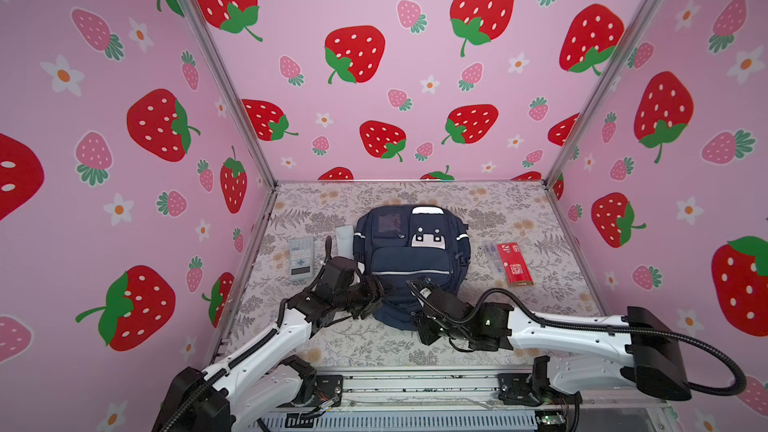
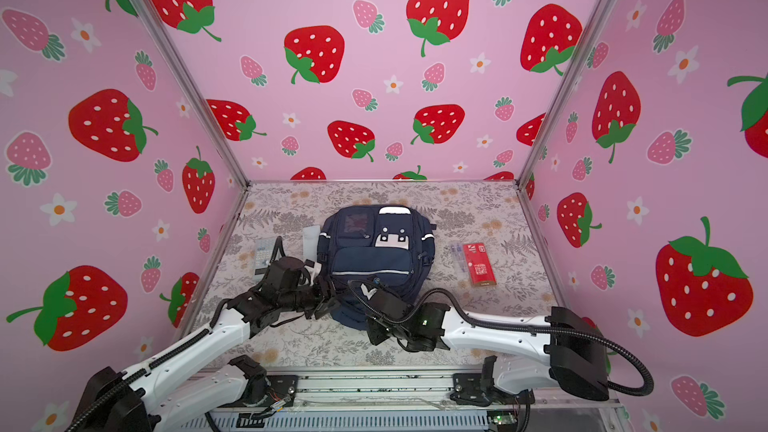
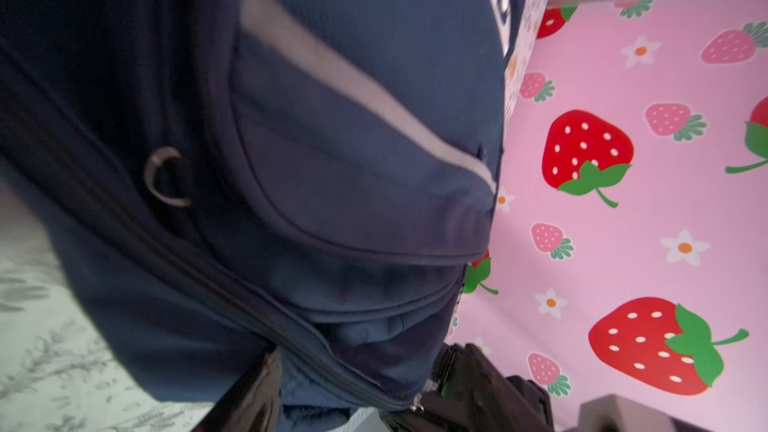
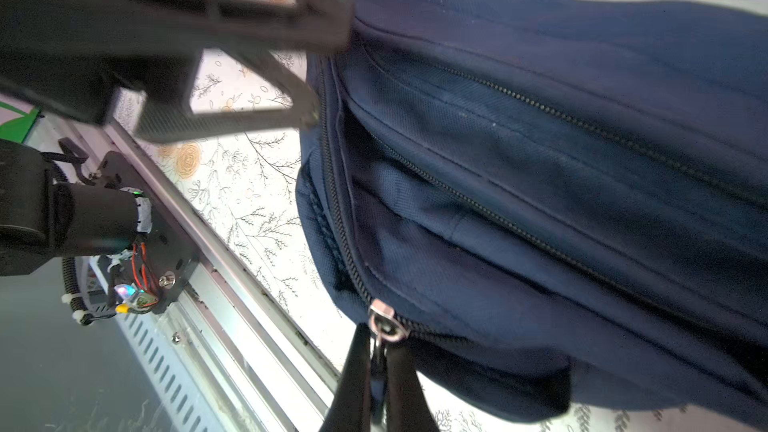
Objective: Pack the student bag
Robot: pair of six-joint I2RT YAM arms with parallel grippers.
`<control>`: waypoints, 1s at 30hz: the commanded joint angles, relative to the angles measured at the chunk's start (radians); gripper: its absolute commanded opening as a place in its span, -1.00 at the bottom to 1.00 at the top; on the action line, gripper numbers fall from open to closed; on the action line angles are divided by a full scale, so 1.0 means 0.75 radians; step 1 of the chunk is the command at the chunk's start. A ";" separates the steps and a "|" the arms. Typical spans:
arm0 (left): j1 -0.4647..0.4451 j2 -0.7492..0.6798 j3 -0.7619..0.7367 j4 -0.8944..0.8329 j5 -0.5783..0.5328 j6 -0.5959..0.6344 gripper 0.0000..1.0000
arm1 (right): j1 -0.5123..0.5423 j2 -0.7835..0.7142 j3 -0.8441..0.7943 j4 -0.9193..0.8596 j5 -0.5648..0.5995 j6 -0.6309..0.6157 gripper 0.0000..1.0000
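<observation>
The bag lay flat mid-scene; unzipping seemed the step in hand. The right gripper was pinched shut on the zip pull at its near end. The left gripper stood open, empty, against its near-left edge. Next: brace the fabric and draw the pull along.

student bag: navy blue; thin silver stripes; a white face patch with dark eyes; a white patch at the top.
zip pull: silver metal on a dark zip.
table: pale cover printed with grey ferns and sprigs and tan-orange blooms.
walls: pink, with big red strawberries with green leaves, small pink strawberries, and white flowers with orange centres.
calculator: grey with a dark band.
packet: red with white print.
arms: white shells, black joints and cables.
frame: silver metal.
</observation>
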 commanded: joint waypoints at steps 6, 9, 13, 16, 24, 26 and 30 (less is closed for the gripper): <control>-0.115 0.179 -0.032 0.266 -0.059 -0.205 0.29 | 0.009 -0.011 0.048 0.083 -0.089 -0.002 -1.00; -0.115 0.223 -0.031 0.313 -0.054 -0.222 0.10 | 0.009 -0.034 0.026 0.070 -0.072 0.016 -1.00; -0.115 0.176 0.007 0.194 -0.063 -0.175 0.08 | -0.006 -0.060 0.022 -0.056 0.074 0.069 -1.00; -0.113 0.062 0.050 -0.042 -0.140 -0.073 0.27 | -0.036 -0.085 0.003 -0.081 0.104 0.097 -1.00; -0.147 0.001 0.295 -0.546 -0.248 0.483 0.41 | -0.046 -0.103 0.003 -0.009 0.041 0.061 -1.00; -0.194 0.053 0.443 -0.715 -0.323 0.782 0.27 | -0.045 -0.101 0.008 -0.015 0.039 0.055 -1.00; -0.305 -0.004 0.546 -0.824 -0.563 1.235 0.27 | -0.047 -0.124 -0.005 -0.012 0.029 0.062 -1.00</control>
